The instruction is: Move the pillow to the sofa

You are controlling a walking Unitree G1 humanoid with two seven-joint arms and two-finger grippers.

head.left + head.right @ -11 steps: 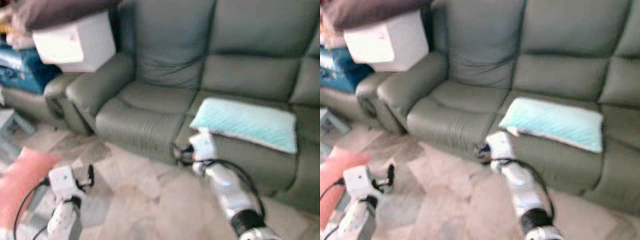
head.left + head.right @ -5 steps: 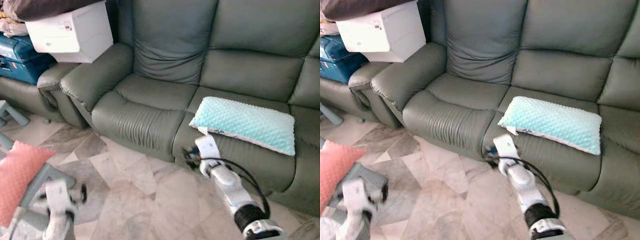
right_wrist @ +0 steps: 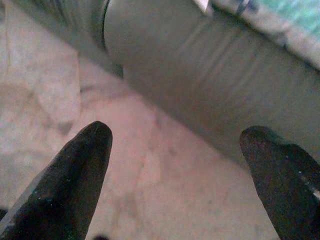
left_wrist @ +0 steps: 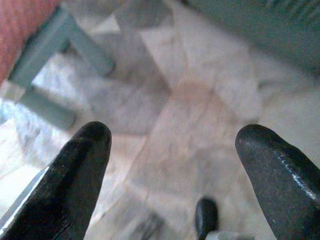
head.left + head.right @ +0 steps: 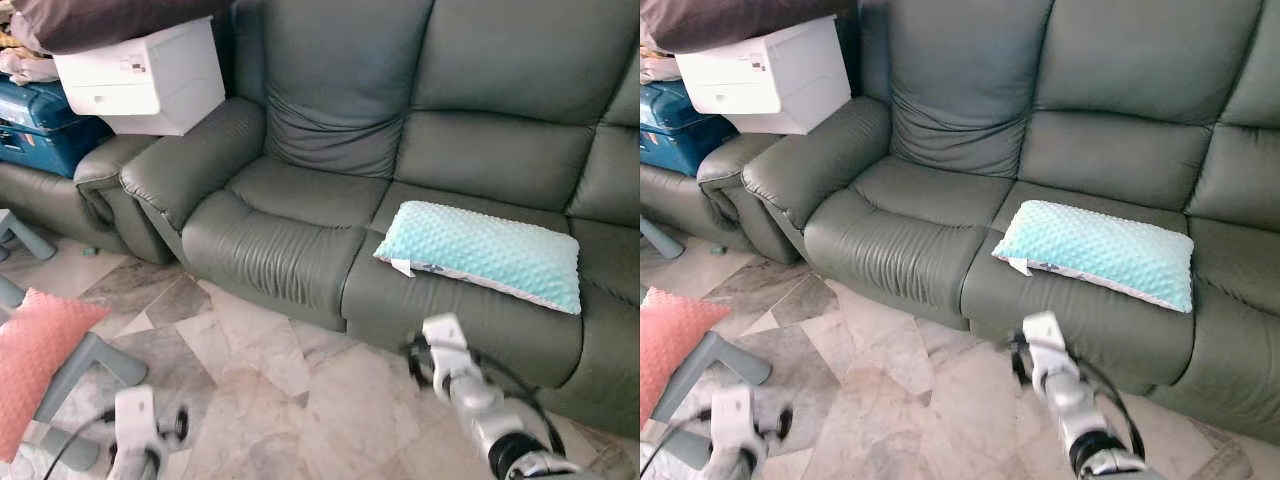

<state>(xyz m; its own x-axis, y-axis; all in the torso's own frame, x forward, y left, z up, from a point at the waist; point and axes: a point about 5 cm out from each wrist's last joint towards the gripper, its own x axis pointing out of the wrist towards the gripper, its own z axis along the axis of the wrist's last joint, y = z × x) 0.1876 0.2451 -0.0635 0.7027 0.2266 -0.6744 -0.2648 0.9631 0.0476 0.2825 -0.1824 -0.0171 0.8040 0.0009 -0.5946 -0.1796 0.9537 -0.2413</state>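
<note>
Presently our right claw [image 3: 175,165] hangs spread and empty above the floor [image 5: 300,400]; pillow [image 5: 480,253] lies on sofa [image 5: 330,190]; left claw [image 4: 175,165] likewise spread.

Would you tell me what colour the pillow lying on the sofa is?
The pillow is pale mint-turquoise with a raised dotted texture, clearest in the right eye view.

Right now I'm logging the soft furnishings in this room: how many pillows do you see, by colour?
Mint pillow, lying on the sofa seat: 1
Pink pillow, on a grey stool on the floor: 1
Total: 2
</note>
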